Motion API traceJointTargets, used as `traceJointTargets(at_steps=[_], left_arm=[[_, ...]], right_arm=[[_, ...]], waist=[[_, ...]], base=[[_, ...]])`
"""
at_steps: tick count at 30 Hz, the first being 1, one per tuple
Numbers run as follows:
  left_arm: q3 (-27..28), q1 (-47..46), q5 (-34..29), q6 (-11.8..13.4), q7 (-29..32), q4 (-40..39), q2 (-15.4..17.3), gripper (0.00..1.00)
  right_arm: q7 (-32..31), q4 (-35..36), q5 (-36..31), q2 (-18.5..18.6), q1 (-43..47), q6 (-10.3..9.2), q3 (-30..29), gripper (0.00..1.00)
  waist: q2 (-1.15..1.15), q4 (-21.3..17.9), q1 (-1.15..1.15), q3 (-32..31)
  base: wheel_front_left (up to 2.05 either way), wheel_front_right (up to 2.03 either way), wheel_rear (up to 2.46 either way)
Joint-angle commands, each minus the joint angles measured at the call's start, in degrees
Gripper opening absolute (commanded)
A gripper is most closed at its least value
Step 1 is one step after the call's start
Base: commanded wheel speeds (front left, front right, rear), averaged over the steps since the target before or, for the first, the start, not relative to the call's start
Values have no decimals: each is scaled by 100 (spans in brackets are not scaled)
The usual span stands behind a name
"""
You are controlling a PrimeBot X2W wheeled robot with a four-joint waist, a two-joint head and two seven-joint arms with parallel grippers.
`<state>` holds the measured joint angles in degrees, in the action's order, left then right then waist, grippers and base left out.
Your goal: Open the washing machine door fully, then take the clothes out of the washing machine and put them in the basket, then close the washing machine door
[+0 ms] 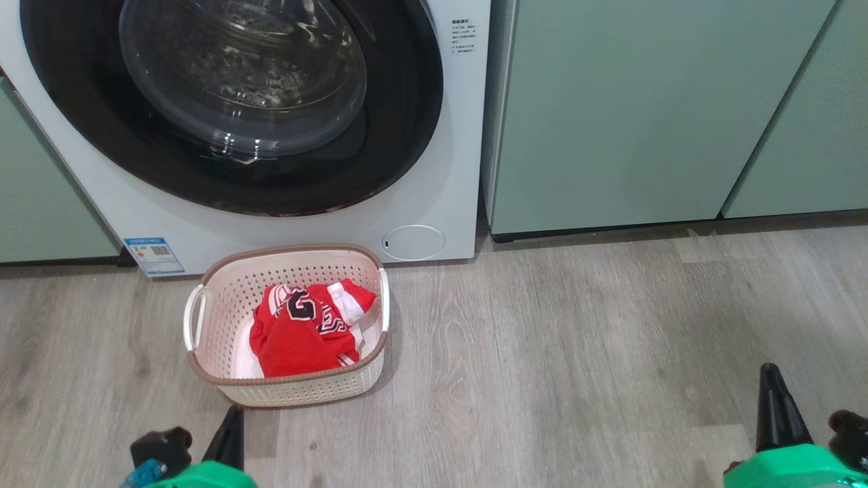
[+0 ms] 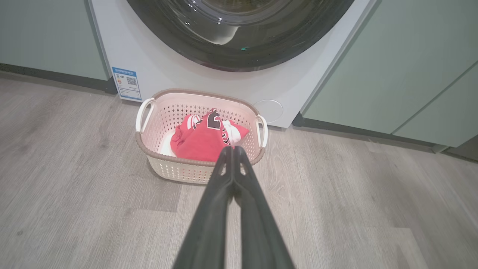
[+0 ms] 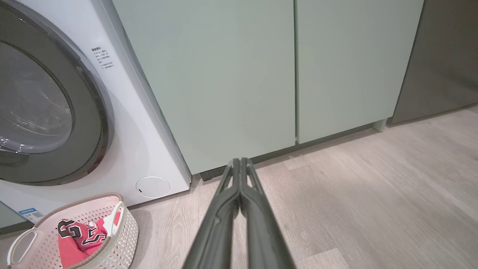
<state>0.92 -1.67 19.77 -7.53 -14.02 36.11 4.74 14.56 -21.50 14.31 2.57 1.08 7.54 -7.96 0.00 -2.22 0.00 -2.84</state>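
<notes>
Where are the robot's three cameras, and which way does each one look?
Head view: on the head, looking forward and down at the washing machine and basket; left gripper and right gripper show at the bottom corners.
Left wrist view: on the left wrist, looking along its shut fingers at the clothes in the basket.
Right wrist view: on the right wrist, looking along its shut fingers at the pale-green cabinets.
Shared: all three see the basket and washing machine.

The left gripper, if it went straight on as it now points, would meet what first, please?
Most likely the near rim of the basket, perhaps the clothes just beyond; depth is hard to judge.
</notes>
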Motion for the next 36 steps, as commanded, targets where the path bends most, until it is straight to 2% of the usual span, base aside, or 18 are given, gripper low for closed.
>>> traceJointTargets(at_steps=[1,36], left_arm=[[42,-343,157,0,31,-211,55,0],[179,-362,2205,1,603,-801,-15,0]], right_arm=[[-36,185,162,23,-222,0,-18,0],[-622,362,2366,26,-355,-2,42,0]], waist=[[0,3,0,5],[0,67,0,91]], base=[[0,0,0],[0,0,0]])
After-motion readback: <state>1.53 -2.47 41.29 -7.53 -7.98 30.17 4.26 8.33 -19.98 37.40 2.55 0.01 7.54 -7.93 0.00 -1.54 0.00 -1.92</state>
